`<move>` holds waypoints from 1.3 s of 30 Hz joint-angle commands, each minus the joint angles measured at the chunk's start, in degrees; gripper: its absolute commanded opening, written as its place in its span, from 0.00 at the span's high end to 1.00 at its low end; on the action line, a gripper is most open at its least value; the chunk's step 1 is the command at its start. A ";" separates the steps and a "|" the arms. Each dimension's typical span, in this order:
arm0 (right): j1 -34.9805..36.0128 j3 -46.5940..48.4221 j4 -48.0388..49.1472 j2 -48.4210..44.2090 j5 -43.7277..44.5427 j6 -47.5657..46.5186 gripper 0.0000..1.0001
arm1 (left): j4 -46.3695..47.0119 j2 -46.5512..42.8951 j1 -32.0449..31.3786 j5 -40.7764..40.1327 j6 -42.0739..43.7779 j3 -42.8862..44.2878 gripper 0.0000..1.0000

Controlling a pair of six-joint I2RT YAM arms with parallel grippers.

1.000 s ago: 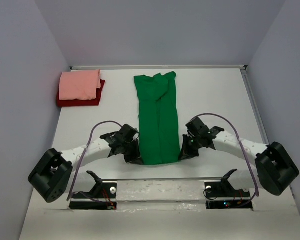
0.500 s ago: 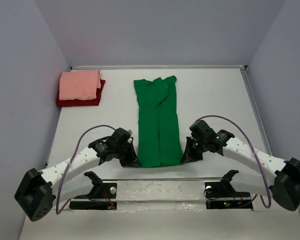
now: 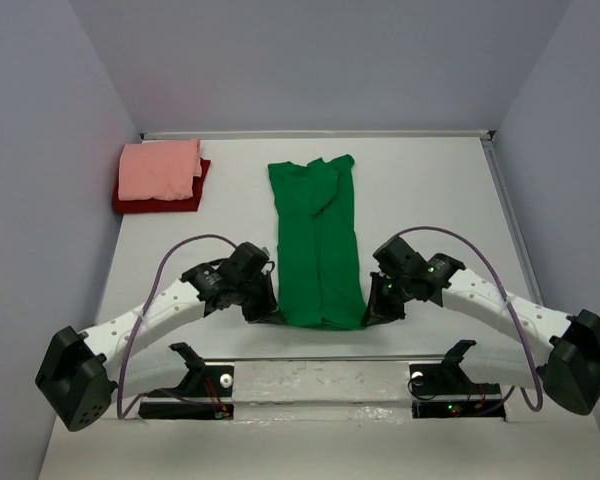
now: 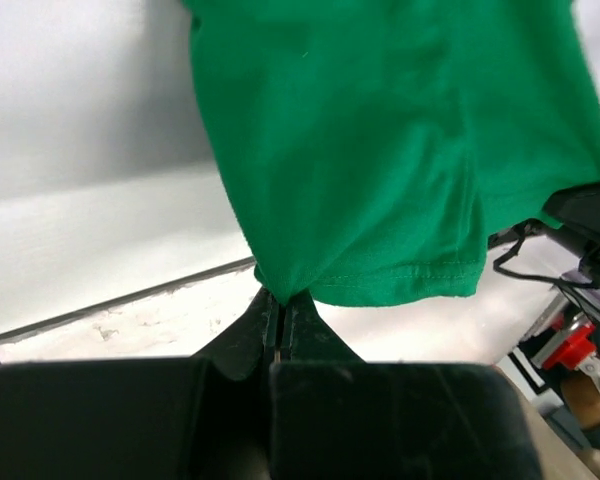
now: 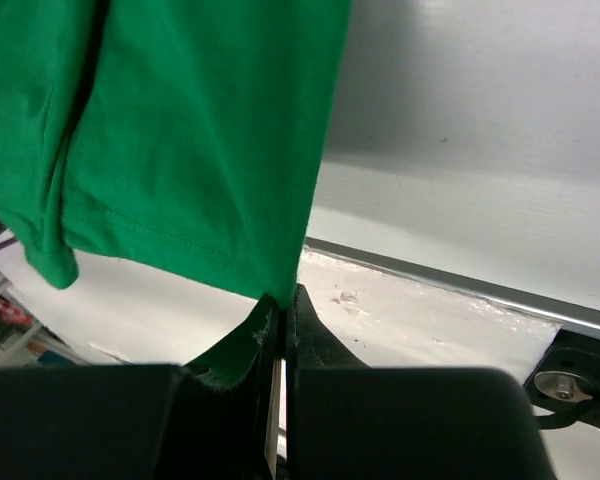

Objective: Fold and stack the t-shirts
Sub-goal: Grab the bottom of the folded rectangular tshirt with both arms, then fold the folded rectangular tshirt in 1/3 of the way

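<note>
L gripper [image 4: 277, 312]: jaws together, clamped on near-left hem corner of green shirt [image 3: 318, 250]. Wrist view shows cloth entering the pinch line, no gap between fingers. In top view L gripper sits just beside the shirt's near-left corner, arm reaching in from the left.

R gripper [image 5: 281, 305]: jaws together, clamped on near-right hem corner of same shirt. Cloth edge runs straight into the closed tips. Top view puts it at the shirt's near-right corner, opposite the L gripper, hem between them.

Green shirt: long narrow strip, sides folded in lengthwise, laid down the centre of table [image 3: 430, 200], running from far edge area toward the arm bases. Far end (collar/sleeve region) bunched, with a diagonal crease. A lengthwise seam or fold line runs down the middle. Near hem spans the two grippers; stitched hem line visible in both wrist views, w/ slight sag and ripple at mid-hem. Near end is clear of the table surface.

Stack, far-left corner of table: pink shirt [image 3: 160, 168] folded, resting on top of red shirt [image 3: 157, 205], also folded. Red shows along near and right edges of pink. Stack well apart from green shirt and both grippers.
</note>
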 commanded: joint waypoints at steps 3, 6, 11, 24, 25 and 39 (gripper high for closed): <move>0.52 10.52 -4.38 4.98 6.16 -3.01 1.00 | -8.05 5.20 -0.09 -7.47 6.25 12.64 1.00; 0.52 13.25 -4.55 7.00 7.13 -3.63 1.00 | -10.08 7.21 0.00 -9.93 7.92 16.17 1.00; 0.52 22.56 -7.89 12.80 12.49 -6.27 1.00 | -11.84 11.09 0.09 -12.22 10.30 22.32 1.00; -3.17 37.26 -10.79 25.11 19.62 -11.10 1.00 | -13.08 14.43 8.34 -12.40 17.67 27.25 1.00; -3.95 37.69 -10.80 25.29 19.79 -11.19 1.00 | -12.90 14.78 9.04 -12.49 18.46 27.69 1.00; -10.64 40.77 -7.46 33.63 16.90 -18.22 1.00 | -9.03 28.75 15.64 -10.91 24.80 37.18 1.00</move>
